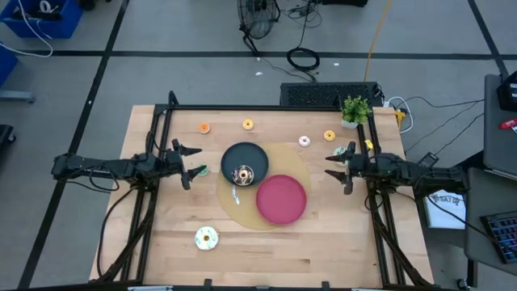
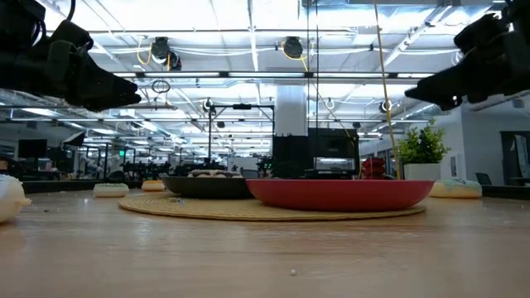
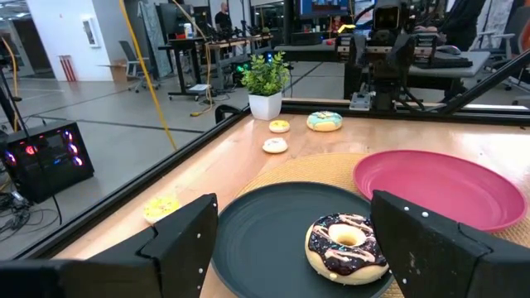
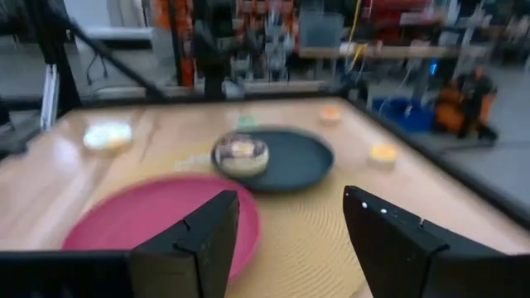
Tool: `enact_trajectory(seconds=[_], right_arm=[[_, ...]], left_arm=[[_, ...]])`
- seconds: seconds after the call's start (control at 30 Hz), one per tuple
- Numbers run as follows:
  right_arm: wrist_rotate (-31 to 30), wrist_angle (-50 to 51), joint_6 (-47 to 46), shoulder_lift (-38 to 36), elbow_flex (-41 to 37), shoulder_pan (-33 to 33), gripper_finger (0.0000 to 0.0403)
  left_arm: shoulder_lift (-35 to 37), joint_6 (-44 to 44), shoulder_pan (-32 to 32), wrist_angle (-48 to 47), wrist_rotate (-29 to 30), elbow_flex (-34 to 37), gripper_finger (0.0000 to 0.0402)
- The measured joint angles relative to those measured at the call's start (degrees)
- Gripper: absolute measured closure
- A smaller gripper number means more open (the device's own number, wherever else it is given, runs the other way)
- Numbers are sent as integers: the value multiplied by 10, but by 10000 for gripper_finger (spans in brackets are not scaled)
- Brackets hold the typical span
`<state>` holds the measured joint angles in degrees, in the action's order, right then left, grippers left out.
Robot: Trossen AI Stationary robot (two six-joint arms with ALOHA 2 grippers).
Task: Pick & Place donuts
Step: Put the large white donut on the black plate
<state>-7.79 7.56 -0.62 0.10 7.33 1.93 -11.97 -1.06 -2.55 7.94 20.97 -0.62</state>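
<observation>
A: Layout, quick?

B: Light wooden desk point(image 1: 161, 250) with a round woven tan placemat point(image 1: 295, 166) in the middle. On the mat a round black plate point(image 1: 254, 153) toward the far side, a round red plate point(image 1: 281, 199) just beside it toward the near right.

A: Donuts?

B: One chocolate-glazed donut with white drizzle point(image 3: 346, 247) lies flat on the black plate. Along the far edge: an orange ring donut point(image 1: 204, 127) toward the far-left corner, a yellow ring donut point(image 1: 247, 124) next to it, a pale pink ring donut point(image 1: 304, 141) and another yellow-orange ring donut point(image 1: 329, 136) toward the far right. A white sprinkled ring donut point(image 1: 207, 238) sits alone near the near edge, left of centre. A teal-frosted donut point(image 3: 324, 121) shows in the left wrist view, by the right edge under the right arm.

A: Claws?

B: Left gripper point(image 1: 191, 161) hangs above the left edge, pointing at the black plate, fingers spread, nothing between them. Something small and green lies on the wood right at its fingertips; can't tell what it is. Right gripper point(image 1: 336, 163) hangs above the right edge facing the plates, fingers apart too, empty. In the low view both are well off the wood.

A: Else?

B: Small green potted plant in a white pot point(image 1: 355, 110) at the far-right corner.
</observation>
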Motion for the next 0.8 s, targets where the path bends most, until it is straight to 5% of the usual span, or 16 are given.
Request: enact_trajectory(seconds=[0.8], right_arm=[[4,-68,-57,15,-42,0,195]], left_arm=[[0,-5,0,13,0,0,91]])
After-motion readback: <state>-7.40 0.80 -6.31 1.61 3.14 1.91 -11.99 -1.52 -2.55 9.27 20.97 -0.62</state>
